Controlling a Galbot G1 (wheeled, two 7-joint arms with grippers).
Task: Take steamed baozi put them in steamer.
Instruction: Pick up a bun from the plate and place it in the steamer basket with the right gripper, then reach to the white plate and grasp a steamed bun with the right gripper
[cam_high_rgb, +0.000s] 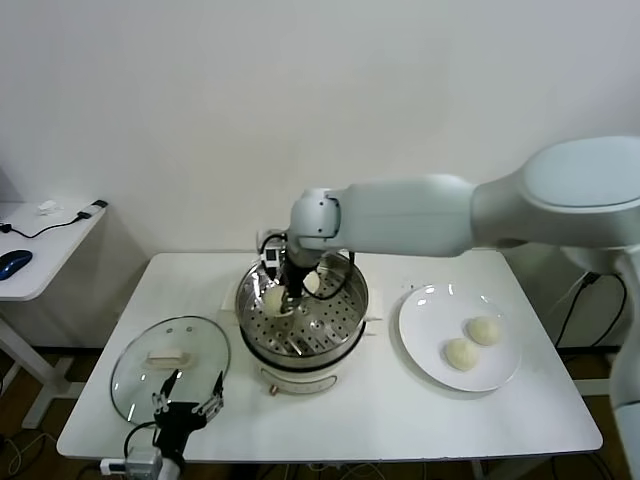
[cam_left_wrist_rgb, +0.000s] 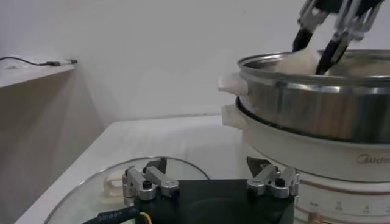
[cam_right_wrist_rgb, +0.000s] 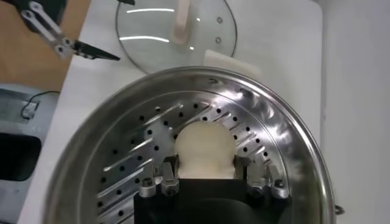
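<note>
So far I count one bun (cam_high_rgb: 312, 283) lying on the steamer's (cam_high_rgb: 345, 318) holed tray and another bun (cam_right_wrist_rgb: 204, 151) clamped between my right gripper's (cam_high_rgb: 281, 296) fingers just over that tray. Two buns (cam_high_rgb: 472, 342) wait on the white plate (cam_high_rgb: 425, 350) beside the pot. My left gripper (cam_high_rgb: 187, 408) idles, fingers apart, at the glass lid (cam_high_rgb: 150, 365). Whether the gripped bun touches the tray I cannot tell.
</note>
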